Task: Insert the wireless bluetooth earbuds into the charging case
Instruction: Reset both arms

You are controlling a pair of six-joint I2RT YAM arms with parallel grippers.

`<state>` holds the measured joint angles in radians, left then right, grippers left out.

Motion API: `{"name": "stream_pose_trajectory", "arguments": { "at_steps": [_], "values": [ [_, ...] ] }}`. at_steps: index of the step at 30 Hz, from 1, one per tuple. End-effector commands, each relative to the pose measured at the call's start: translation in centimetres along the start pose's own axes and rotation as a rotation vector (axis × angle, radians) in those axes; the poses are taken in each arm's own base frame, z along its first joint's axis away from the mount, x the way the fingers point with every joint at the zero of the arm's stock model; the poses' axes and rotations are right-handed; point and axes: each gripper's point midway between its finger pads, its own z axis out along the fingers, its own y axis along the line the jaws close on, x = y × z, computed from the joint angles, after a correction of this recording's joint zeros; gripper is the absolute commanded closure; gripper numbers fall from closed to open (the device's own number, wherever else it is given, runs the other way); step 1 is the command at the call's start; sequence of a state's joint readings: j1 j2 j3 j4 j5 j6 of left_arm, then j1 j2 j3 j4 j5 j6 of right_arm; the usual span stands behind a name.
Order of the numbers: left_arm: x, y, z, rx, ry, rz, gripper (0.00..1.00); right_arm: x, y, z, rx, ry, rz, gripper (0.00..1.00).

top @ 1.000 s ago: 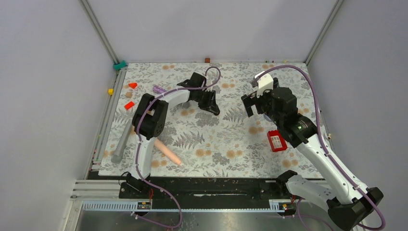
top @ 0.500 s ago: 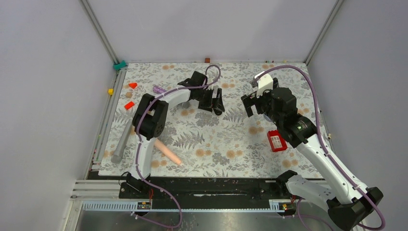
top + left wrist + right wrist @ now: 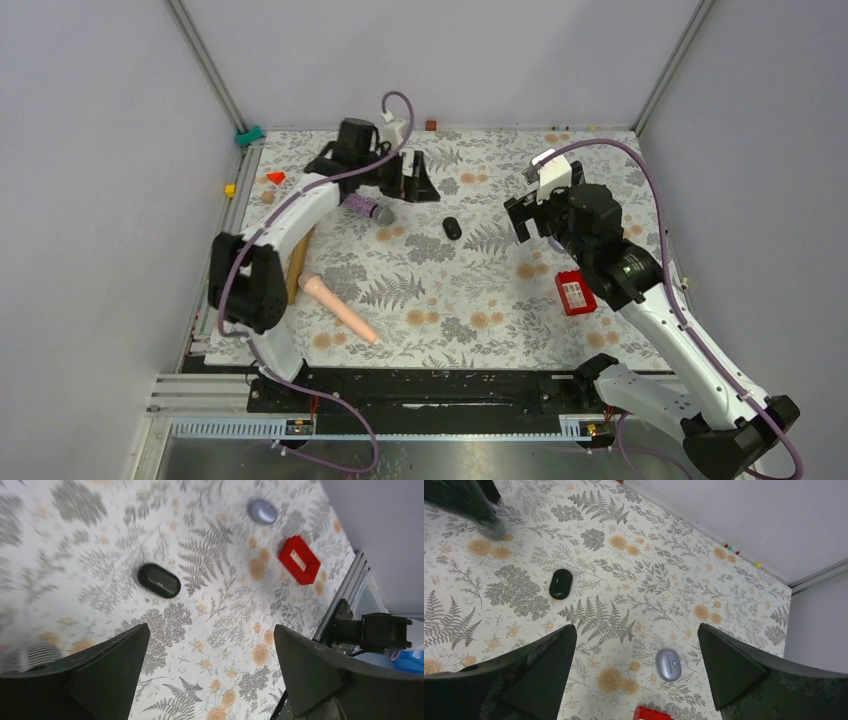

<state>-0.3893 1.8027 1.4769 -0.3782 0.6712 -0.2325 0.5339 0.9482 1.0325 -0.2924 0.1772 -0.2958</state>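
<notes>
A glossy black oval charging case lies alone on the floral mat [image 3: 450,300]; it also shows in both wrist views [image 3: 159,580] [image 3: 560,583]. A purple-grey oval case [image 3: 668,664] with a seam line lies near the red box, seen too from the left wrist [image 3: 262,511]; the right arm hides it from above. The charging case is in view. My left gripper [image 3: 418,190] [image 3: 210,630] hangs open and empty at the far side, left of the black one. My right gripper [image 3: 518,218] [image 3: 636,627] is open and empty, above the purple-grey one.
A red box [image 3: 575,292] [image 3: 299,560] sits at the right under the right arm. A purple microphone [image 3: 368,208] lies beside the left gripper, its mesh head [image 3: 491,529] near the black case. A pink cylinder [image 3: 340,308] and orange wedges [image 3: 276,177] lie left.
The left gripper opened and let go of the black charging case, which now rests on the mat. The left arm then swung back and left. The right arm stayed put.
</notes>
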Motion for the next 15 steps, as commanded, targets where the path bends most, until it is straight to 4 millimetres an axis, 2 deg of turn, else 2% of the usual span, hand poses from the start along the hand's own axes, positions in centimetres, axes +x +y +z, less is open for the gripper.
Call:
{"name": "stream_pose_trajectory", "arguments": {
  "at_steps": [1,3,6,11,12,15],
  "values": [
    [-5.6,-4.9,-8.3,0.062,-0.185,0.248,0.02,-2.7,-2.1,-1.3,0.080,-0.096,-0.022,0.00],
    [-6.4,-5.8,-11.5,0.033,-0.241,0.318,0.02,-3.0,-2.2,-1.7,0.082,-0.106,-0.032,0.00],
    [-6.8,-6.1,-15.8,-0.077,-0.317,0.427,0.01,-3.4,-3.0,-2.7,0.109,-0.112,-0.037,0.01],
    [-5.1,-5.2,-21.1,-0.247,-0.423,0.516,0.01,-5.7,-6.3,-6.7,0.259,-0.187,0.043,0.01],
    [-4.2,-4.7,-21.6,-0.272,-0.430,0.511,0.01,-5.8,-6.8,-7.6,0.282,-0.199,0.061,0.01],
    [-2.8,-5.0,-24.4,-0.350,-0.479,0.540,0.01,-5.2,-7.8,-10.4,0.328,-0.225,0.076,0.01]
  ]
}}
